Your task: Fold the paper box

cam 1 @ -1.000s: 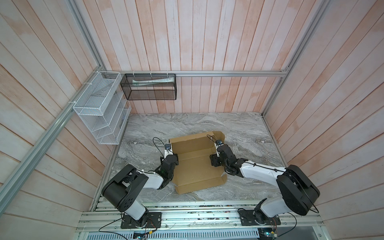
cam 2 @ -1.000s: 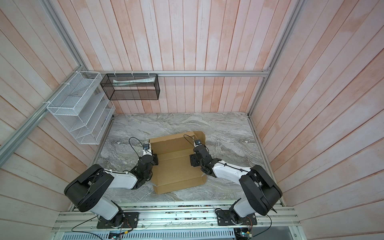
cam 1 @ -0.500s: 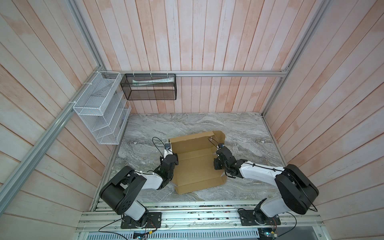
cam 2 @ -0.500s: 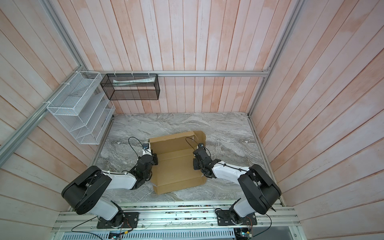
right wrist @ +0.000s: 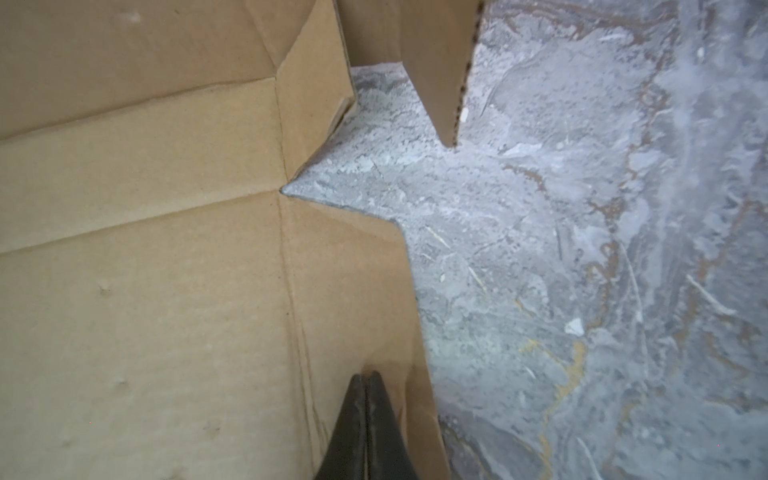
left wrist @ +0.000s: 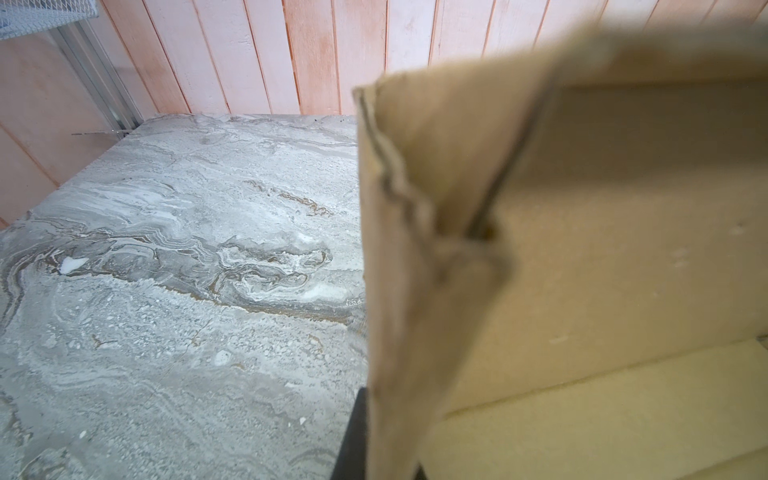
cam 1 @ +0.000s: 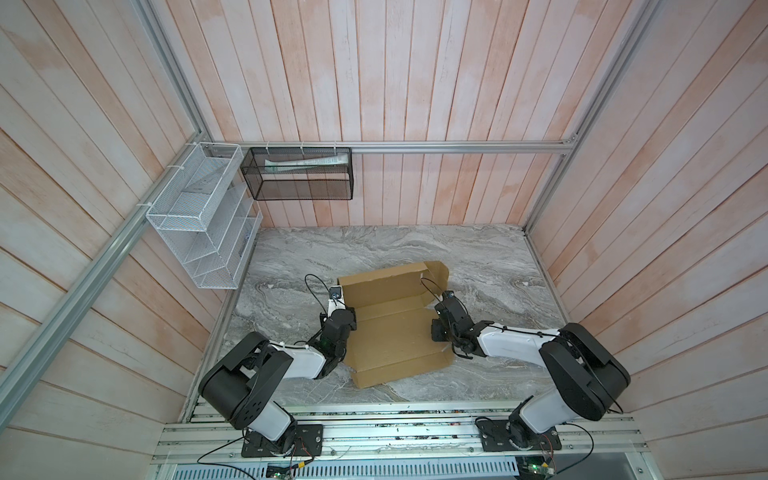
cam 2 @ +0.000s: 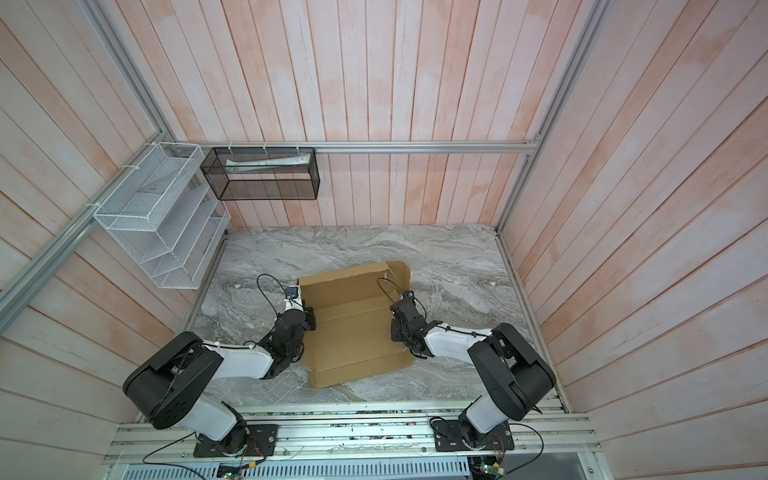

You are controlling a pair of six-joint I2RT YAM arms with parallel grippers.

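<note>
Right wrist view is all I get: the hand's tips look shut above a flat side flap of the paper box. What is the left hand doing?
Observer: The left hand is shut on the opposite side flap of the paper box, holding it upright.
Operator: And the far side?
Observer: The far panel stands raised in both top views.
Operator: Anything off the table?
Observer: A white wire rack and a black mesh basket hang on the walls.

Blurring the near wall of the paper box [left wrist: 415,270] in the left wrist view, hiding most of the left gripper [left wrist: 374,415] behind it. Cutting off the right gripper [right wrist: 365,384] at the picture's edge, showing only its fingertips.
</note>
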